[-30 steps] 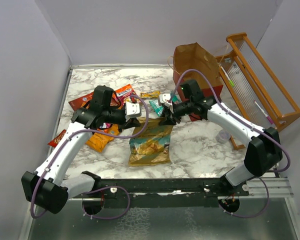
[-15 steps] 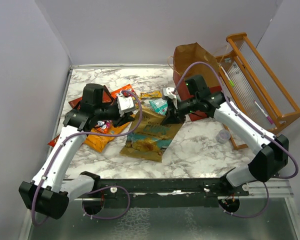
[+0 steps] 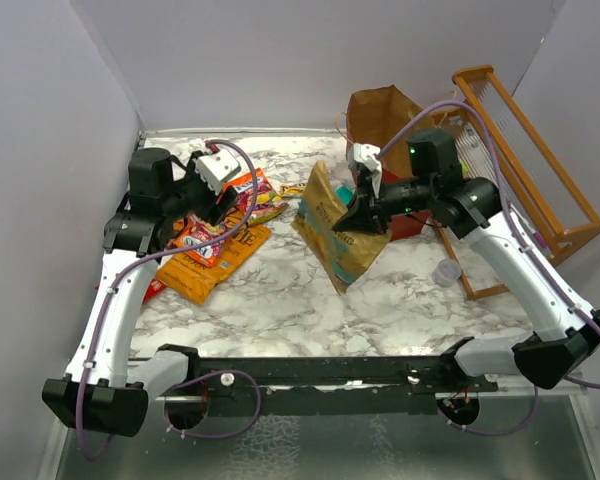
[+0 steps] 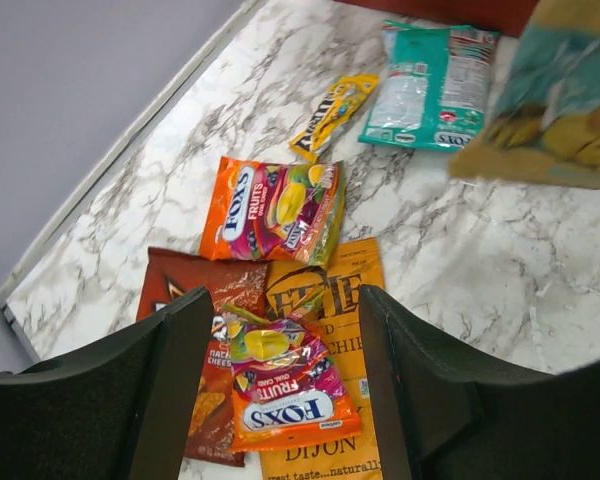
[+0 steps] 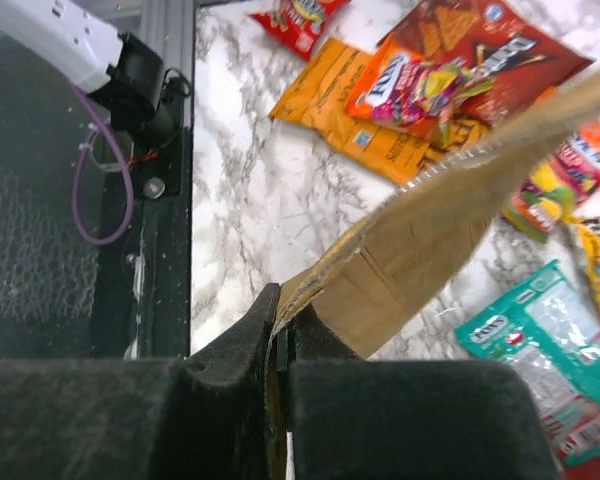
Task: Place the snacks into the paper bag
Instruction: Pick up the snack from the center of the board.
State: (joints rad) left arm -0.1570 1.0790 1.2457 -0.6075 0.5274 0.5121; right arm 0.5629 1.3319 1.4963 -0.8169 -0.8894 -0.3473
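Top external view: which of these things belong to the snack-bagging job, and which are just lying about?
Job:
- chip bag, pinched in the right gripper
- paper bag
- Fox's packets
- Doritos bag
- teal pouch
- yellow bar

Lying about:
- wooden rack
- clear cup

The desk [image 3: 280,310] under me is white marble with grey veins, boxed in by plain pale walls [image 3: 280,60] along its left, far and right edges. At its far right corner I see an orange wooden rack [image 3: 520,165], tilted toward the right wall, with a clear ribbed sheet lying in its frame. A small clear plastic cup [image 3: 445,272] stands upright near the right edge, just beside the rack's near foot. Along the near edge runs a black rail [image 3: 330,368], and past it, lower down, lies dark perforated metal [image 3: 330,440].
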